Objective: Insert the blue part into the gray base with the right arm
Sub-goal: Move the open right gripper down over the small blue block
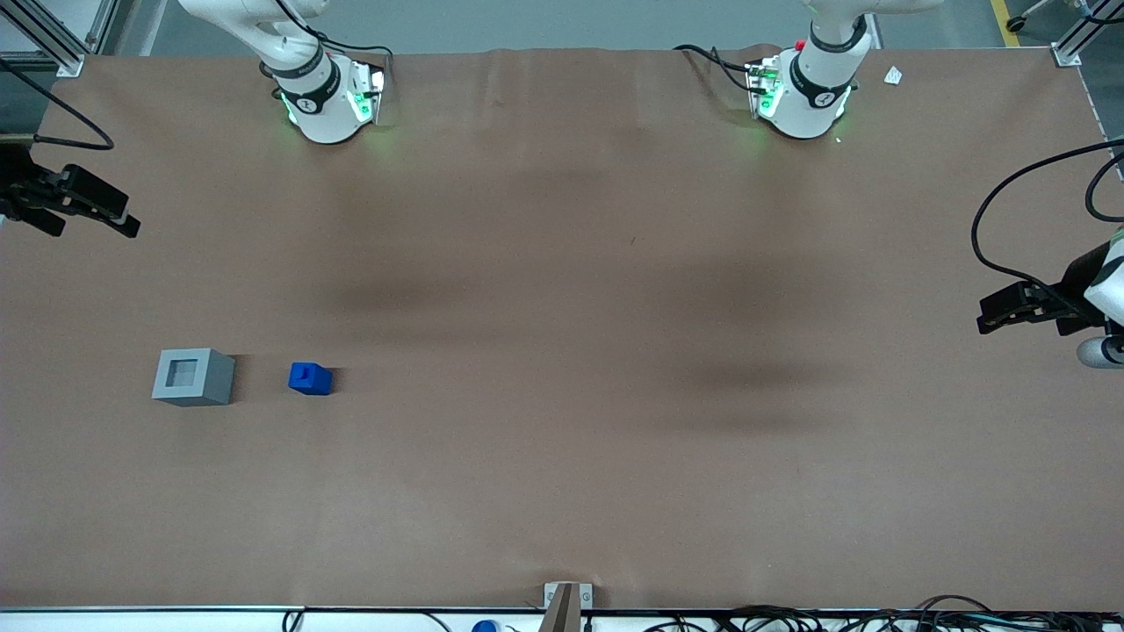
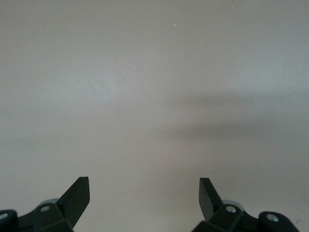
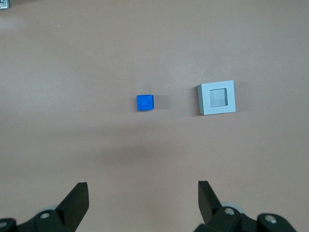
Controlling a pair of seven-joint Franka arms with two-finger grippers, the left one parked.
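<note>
Right arm's gripper (image 3: 143, 200), fingers spread wide and holding nothing, hangs high above the table (image 1: 562, 491); below and ahead of it lie the blue part (image 3: 145, 102), stud upward, ungrasped, then the gray base (image 3: 217, 97) beside it, recess unfilled, so picking and insertion both remain.

Bright blue part (image 1: 310, 378), light gray base (image 1: 193, 377), seemingly black end effector (image 3: 143, 205).

A robotics lab: two white arm bases (image 1: 327, 101) bolted onto a brown-covered worktop (image 1: 562, 456), aluminium framing (image 1: 61, 44) at the corners, cables (image 1: 834, 619) bundled along the near edge.
</note>
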